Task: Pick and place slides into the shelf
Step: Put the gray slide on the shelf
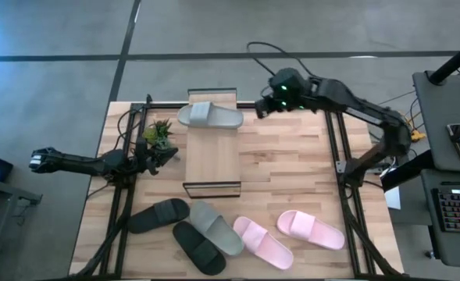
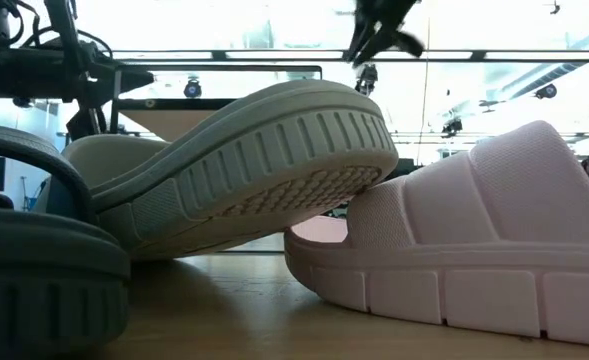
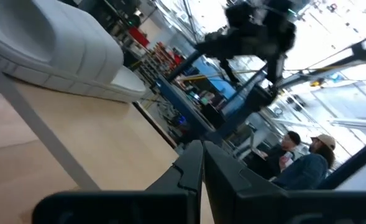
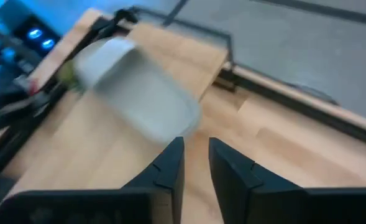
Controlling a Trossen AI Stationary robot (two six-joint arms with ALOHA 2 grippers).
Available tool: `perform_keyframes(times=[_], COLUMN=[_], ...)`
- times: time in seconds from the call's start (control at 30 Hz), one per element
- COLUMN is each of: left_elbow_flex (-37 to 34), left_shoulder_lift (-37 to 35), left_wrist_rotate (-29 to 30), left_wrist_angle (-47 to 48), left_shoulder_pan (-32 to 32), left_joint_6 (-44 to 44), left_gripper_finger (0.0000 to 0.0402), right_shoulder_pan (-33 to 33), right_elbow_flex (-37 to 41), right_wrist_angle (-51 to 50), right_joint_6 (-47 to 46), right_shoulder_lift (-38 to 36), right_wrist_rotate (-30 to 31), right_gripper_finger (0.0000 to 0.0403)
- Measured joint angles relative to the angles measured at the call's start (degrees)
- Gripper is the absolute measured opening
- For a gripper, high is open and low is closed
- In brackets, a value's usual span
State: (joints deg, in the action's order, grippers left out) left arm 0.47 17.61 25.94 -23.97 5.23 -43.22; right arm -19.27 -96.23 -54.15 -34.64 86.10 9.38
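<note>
The shelf (image 1: 212,156) stands mid-table. One grey slide (image 1: 208,115) lies sole down across the far end of its plank top, both ends overhanging. My right gripper (image 1: 262,108) hovers raised just right of that slide, open, with nothing between its fingers (image 4: 195,155). My left gripper (image 1: 155,160) waits shut at the shelf's left side. Along the near edge lie two black slides (image 1: 158,215), a second grey slide (image 1: 216,226) and two pink slides (image 1: 310,229). In the low view this grey slide (image 2: 264,160) leans on a pink slide (image 2: 454,230).
A small green plant (image 1: 158,134) stands left of the shelf, close to my left gripper. Black frame rails (image 1: 333,148) run along the table's left and right sides. Bare wood lies right of the shelf. People (image 3: 307,155) show in the room beyond the table.
</note>
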Motion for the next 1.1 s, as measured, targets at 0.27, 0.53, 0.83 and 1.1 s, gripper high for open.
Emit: perform_keyframes(times=[0.27, 0.53, 0.83, 1.1], left_elbow_flex=[0.00, -0.02, -0.01, 0.00], left_shoulder_lift=[0.13, -0.07, -0.04, 0.11], left_wrist_rotate=[-3.37, -7.76, -14.95, -20.37], left_wrist_angle=[0.03, 0.02, 0.64, 0.54], left_shoulder_pan=[0.00, 0.02, 0.02, 0.06], left_joint_6=[0.11, 0.15, 0.17, -0.32], left_gripper_finger=[0.0000, 0.0000, 0.0000, 0.0000], right_shoulder_pan=[15.93, 30.12, 43.92, 49.40], right_elbow_flex=[-0.01, 1.08, 4.85, 4.90], right_wrist_angle=[-3.10, -8.81, 0.30, 5.28], right_joint_6=[-11.00, -26.38, -42.84, -45.00], right_shoulder_lift=[-5.59, -2.95, 3.67, 12.36], right_wrist_rotate=[0.93, -2.66, -5.94, -4.65], right_gripper_finger=[0.0159, 0.0202, 0.0203, 0.0203])
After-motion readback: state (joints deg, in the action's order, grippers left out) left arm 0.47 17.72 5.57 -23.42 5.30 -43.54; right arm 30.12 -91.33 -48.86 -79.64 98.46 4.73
